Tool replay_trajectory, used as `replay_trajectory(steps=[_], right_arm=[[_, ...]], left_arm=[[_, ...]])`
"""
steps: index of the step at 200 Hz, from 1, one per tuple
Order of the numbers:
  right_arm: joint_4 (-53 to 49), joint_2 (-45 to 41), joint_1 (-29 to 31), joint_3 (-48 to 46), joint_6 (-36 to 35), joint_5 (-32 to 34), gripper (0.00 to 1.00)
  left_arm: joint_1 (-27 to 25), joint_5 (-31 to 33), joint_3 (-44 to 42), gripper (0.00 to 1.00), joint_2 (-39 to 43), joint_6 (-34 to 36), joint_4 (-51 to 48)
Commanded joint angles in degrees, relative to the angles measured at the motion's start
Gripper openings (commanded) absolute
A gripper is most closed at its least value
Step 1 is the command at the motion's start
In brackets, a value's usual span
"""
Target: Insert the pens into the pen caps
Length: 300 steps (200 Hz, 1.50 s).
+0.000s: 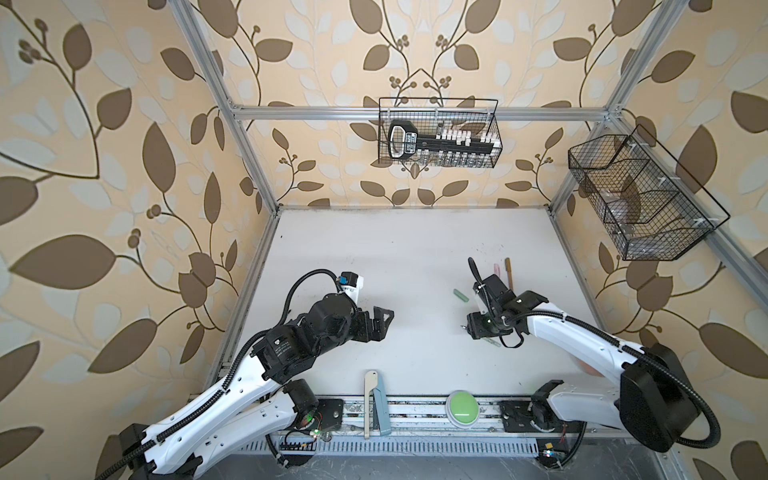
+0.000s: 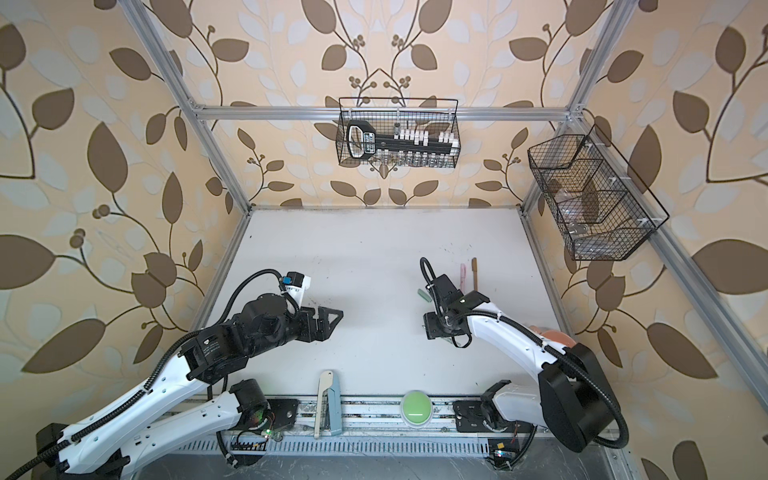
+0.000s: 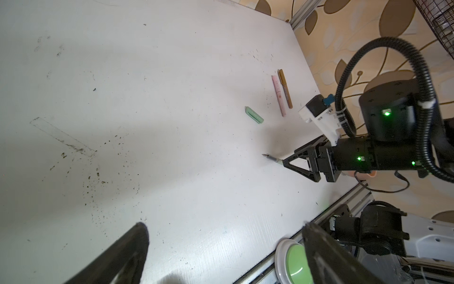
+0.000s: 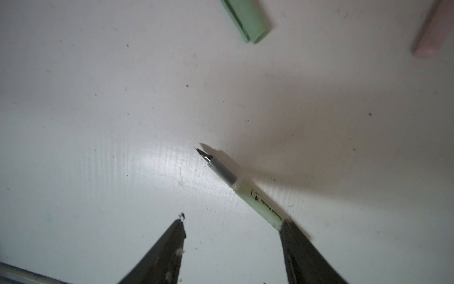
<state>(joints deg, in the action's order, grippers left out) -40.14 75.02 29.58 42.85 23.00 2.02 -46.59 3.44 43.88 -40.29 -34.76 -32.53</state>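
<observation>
On the white counter point(image 1: 395, 249), your left end effector point(image 1: 382, 324) hangs spread wide and empty, well apart from the work. Your right end effector point(image 4: 233, 222) is spread too, pinching nothing. The pale green pen point(image 4: 248, 194) lies flat, its barrel touching one finger, nib pointing away ahead. I judge a grasp comes next, so shift sideways to straddle the barrel, leaving the nib end free. The green cap point(image 4: 248, 19) lies further ahead, apart from the nib.

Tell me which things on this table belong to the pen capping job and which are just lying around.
Job: green pen, green cap, pink pen, brown pen.

Lying about: green button, beige and teal item, back basket, side basket.
</observation>
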Motion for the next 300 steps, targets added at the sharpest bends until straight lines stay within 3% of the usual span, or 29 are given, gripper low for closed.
replay_trajectory(steps=[1, 37, 86, 161, 200, 269, 300], right_arm=[[-2.02, 3.54, 0.55, 1.55, 1.16, 3.93, 0.65], [-2.69, 7.5, 0.67, 3.81, 0.09, 5.23, 0.66], [-1.35, 7.85, -2.29, 2.11, -1.31, 2.23, 0.67], [-1.07, 11.38, -0.49, 1.62, 0.02, 2.93, 0.63], [0.5, 12.28, 0.01, 0.07, 0.49, 1.4, 0.54], [5.02, 13.73, 1.84, -1.02, 1.18, -8.25, 0.36], [7.94, 15.56, 2.89, -1.13, 2.79, -8.81, 0.29]], left_arm=[[-0.52, -0.32, 1.27, 0.99, -0.31, 1.78, 0.88], [-0.52, 0.1, 2.57, 0.99, -0.15, 2.64, -0.66], [-0.52, 0.18, 2.05, 0.99, 1.87, 2.76, -0.32], [-0.5, 0.16, 1.03, 0.99, 1.97, 2.62, -0.16], [-0.48, 0.22, 0.62, 0.99, 1.97, 3.06, 0.0], [-0.52, -1.71, 1.09, 0.99, 0.92, 2.99, -0.62], [-0.52, -2.26, -0.3, 0.99, 1.48, 2.06, 0.31]])
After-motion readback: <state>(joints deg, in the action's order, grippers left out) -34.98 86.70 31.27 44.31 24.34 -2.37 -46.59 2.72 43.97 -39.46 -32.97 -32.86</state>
